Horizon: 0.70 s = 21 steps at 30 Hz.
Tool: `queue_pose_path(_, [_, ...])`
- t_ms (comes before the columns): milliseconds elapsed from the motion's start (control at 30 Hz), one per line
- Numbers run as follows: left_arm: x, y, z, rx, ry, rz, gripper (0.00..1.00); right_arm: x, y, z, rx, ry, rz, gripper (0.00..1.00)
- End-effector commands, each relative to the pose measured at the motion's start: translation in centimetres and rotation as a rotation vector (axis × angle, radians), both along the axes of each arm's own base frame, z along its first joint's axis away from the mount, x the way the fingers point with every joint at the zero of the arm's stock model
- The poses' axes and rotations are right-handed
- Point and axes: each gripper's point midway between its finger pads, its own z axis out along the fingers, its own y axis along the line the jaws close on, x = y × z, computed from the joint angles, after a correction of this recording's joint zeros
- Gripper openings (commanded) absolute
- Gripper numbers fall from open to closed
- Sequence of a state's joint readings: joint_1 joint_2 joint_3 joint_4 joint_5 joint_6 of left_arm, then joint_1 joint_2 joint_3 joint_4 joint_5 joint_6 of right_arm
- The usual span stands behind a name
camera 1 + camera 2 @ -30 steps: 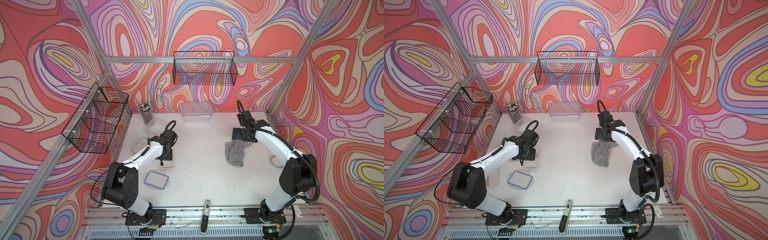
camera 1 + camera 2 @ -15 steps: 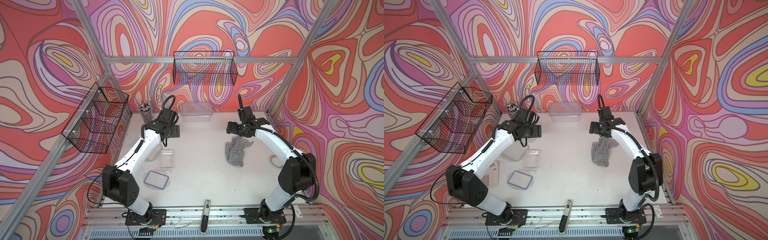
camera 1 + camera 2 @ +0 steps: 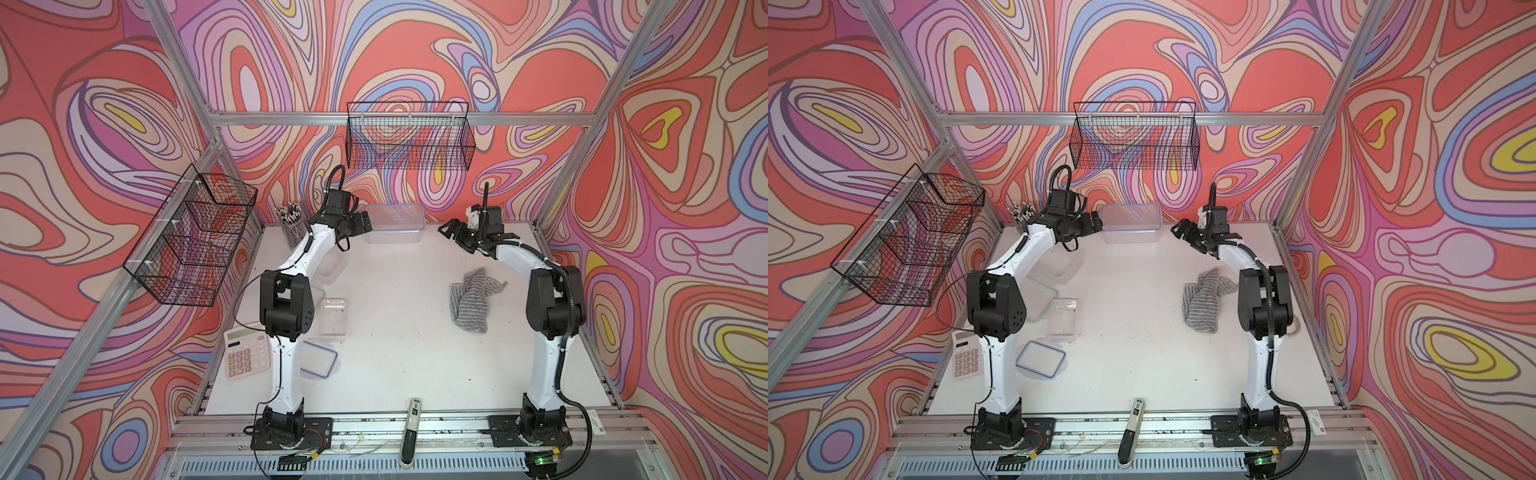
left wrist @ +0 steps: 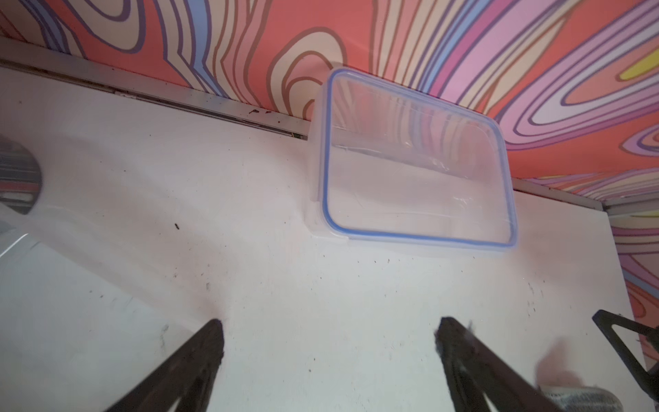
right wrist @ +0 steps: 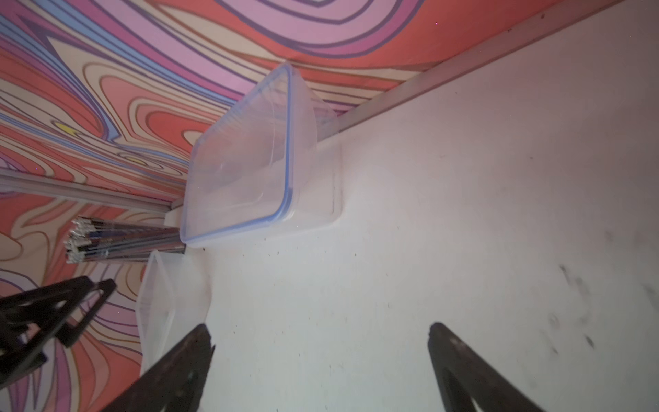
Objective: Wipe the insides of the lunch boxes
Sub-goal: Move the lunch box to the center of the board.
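Observation:
A large clear lunch box with a blue-rimmed lid stands shut against the back wall. My left gripper hovers open and empty just left of it. My right gripper is open and empty to its right, above the table. Both wrist views show this box ahead. A small open lunch box sits left of centre. Another clear tub lies partly behind my left arm. The grey striped cloth lies crumpled by the right arm.
A loose blue-rimmed lid lies near the left arm's base, next to a calculator. A mesh pen cup stands in the back left corner. A stapler-like tool lies on the front rail. Wire baskets hang on the walls.
My left arm has risen from the small tub and swung to the back by the large box, its jaws opening wider. My right arm has lifted off the cloth and moved back.

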<state>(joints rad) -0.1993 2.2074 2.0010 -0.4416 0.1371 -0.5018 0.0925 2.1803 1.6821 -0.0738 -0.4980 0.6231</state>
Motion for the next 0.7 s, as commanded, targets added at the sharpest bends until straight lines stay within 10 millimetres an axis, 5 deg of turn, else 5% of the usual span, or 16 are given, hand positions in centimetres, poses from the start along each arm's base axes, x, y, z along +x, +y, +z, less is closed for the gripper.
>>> queue_pose_path(0, [3.4,-0.4,2.3,-0.133,-0.154,0.033,0.97,2.9,2.1,3.7,0.191,-0.178,0.068,0.99])
queue_pose_path(400, [9.8,-2.1,-2.1,-0.327,-0.217,0.052,0.96,9.0,3.3,-0.3,0.425,-0.230,0.042,0.94])
queue_pose_path(667, [11.1,-2.5,-5.3,-0.370,-0.183,0.066,0.95,11.2,6.1,-2.8,0.456,-0.216,0.049,0.94])
